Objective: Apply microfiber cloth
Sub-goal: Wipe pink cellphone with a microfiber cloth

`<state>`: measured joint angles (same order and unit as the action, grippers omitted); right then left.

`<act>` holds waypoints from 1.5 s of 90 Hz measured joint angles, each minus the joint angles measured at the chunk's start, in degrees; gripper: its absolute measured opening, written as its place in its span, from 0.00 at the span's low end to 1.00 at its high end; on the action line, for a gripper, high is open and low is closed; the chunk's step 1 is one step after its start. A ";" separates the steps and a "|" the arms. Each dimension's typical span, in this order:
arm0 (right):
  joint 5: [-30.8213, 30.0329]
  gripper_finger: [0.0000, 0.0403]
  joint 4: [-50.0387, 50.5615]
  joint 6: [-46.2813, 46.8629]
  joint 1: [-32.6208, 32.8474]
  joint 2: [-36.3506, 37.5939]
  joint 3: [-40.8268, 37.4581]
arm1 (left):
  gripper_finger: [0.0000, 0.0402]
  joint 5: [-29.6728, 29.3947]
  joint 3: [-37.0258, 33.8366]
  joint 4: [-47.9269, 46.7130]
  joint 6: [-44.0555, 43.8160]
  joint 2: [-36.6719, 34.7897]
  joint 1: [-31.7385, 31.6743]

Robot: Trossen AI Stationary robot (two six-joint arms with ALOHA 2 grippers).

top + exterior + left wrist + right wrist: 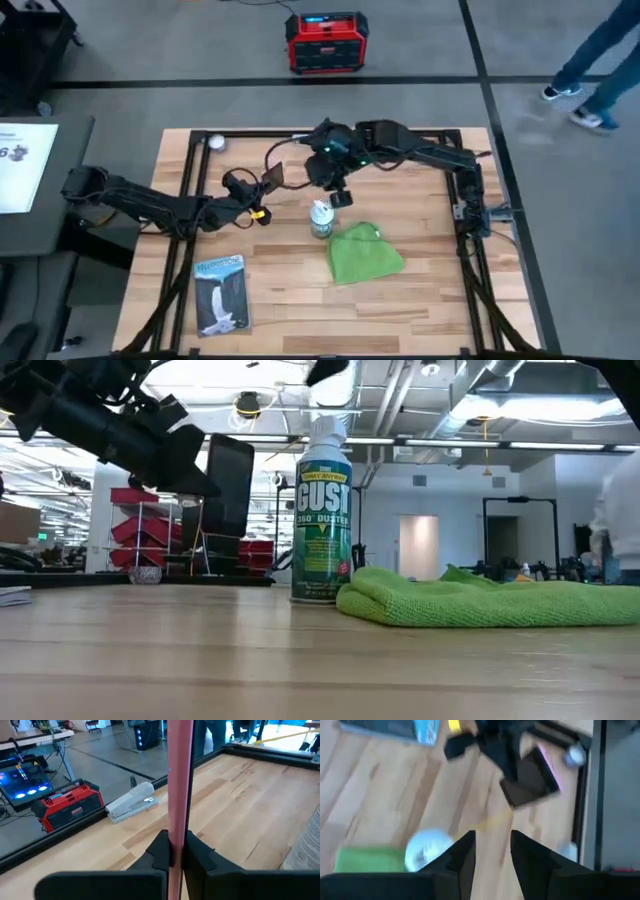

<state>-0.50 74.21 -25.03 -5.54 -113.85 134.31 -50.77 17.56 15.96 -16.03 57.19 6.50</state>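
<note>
Near worktop centre: microfiber cloth (365, 253) lies flat, touching duster can (320, 219). Low view alone reads can label. Left gripper (268, 180) clamps pink phone (179, 785). Right gripper (492, 851) above can, fingers apart.

The spray can (321, 525) reads "GUST 360° DUSTER".

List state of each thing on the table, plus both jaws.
microfiber cloth: folded, flat on table, untouched
duster can: upright beside cloth
phone: held on edge above table
left gripper: shut on phone
right gripper: open, above can
booklet: flat, near front edge
</note>
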 joint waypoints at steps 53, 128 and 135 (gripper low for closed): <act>0.86 0.00 13.46 5.97 0.59 15.54 -1.90 | 0.01 -2.09 -0.04 -1.15 2.55 -3.06 3.93; 0.83 0.00 -46.40 28.34 0.91 78.10 -94.46 | 0.01 -12.47 3.18 -2.54 9.35 -9.38 20.77; 1.88 0.00 -54.39 29.72 2.24 79.26 -100.63 | 0.01 -14.18 4.70 -2.71 10.65 -8.71 22.55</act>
<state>1.38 19.82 4.69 -3.30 -34.59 33.68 -64.95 22.27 13.25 -5.38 48.48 29.05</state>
